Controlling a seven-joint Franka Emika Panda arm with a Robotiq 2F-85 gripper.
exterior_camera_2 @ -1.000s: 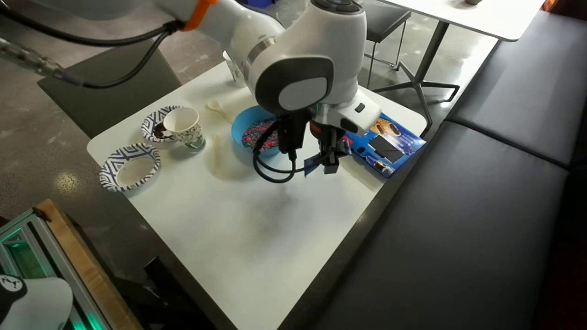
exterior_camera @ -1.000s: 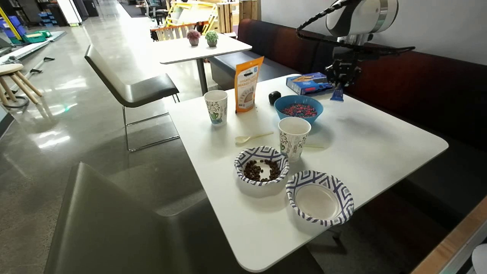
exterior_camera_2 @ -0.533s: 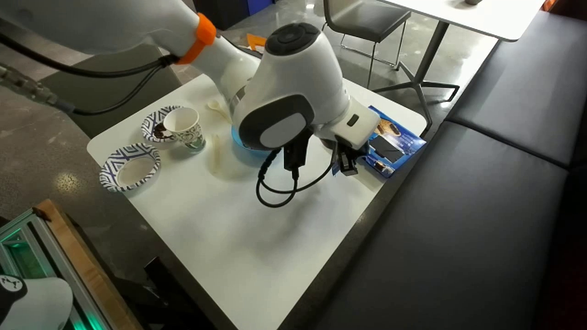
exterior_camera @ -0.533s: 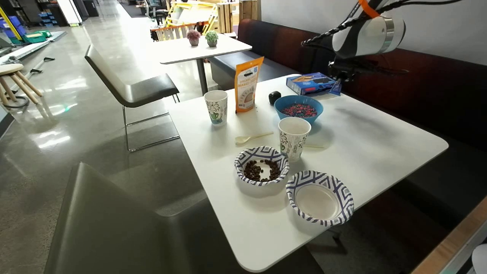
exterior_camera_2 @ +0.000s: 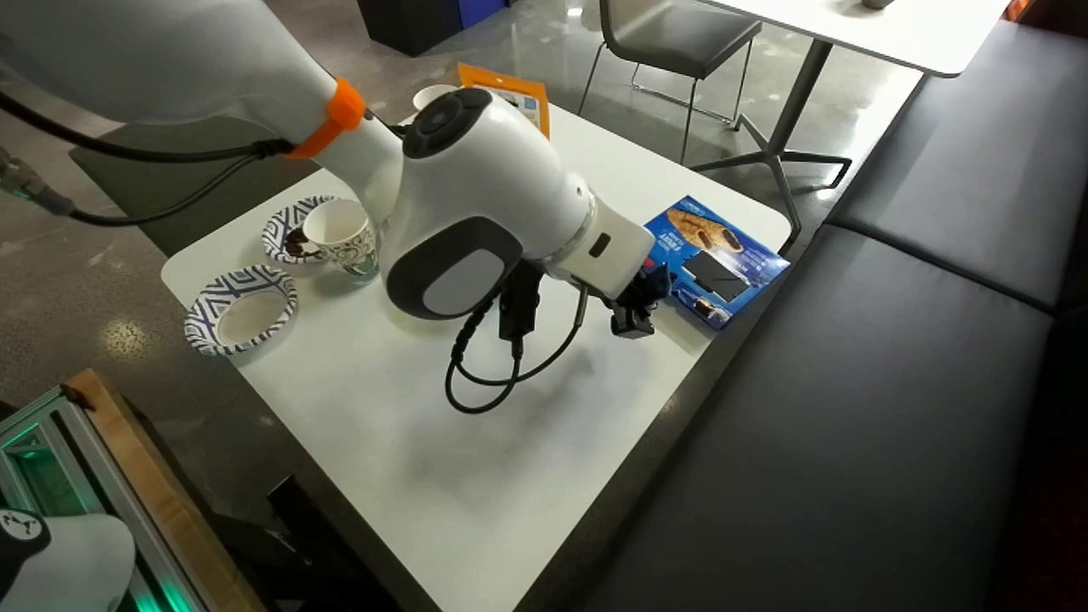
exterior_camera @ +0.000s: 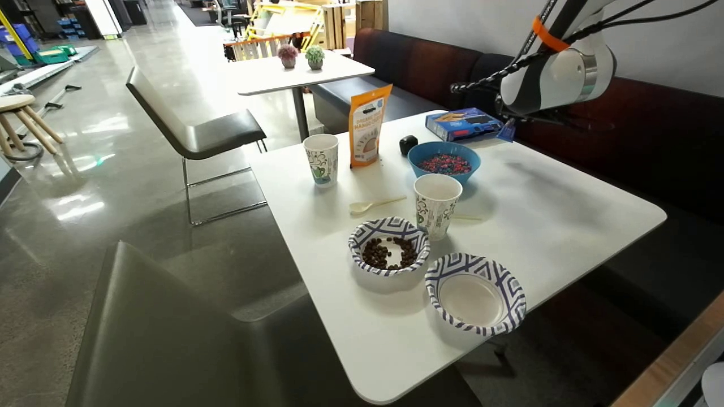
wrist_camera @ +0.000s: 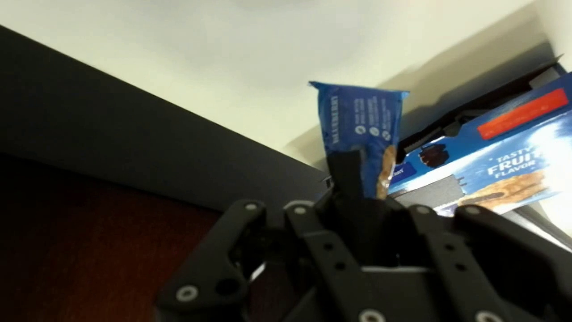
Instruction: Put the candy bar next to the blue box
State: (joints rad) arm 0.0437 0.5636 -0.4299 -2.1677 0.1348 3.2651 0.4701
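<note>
Candy bar (wrist_camera: 367, 129) near blue box (exterior_camera_2: 736, 260)

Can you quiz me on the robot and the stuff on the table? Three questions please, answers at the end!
1. True or false: the jaws are wide open and hold nothing.
2. Fill in the missing word, from the wrist view: the flat bright-blue rectangular carton says "TASTY ... FLAVOR".
3. How many white cups with printed patterns stand on the nearer white rectangular table?

Key:
1. False; they are closed on the small flat candy bar in a blue wrapper.
2. FRUIT.
3. Two.
</note>
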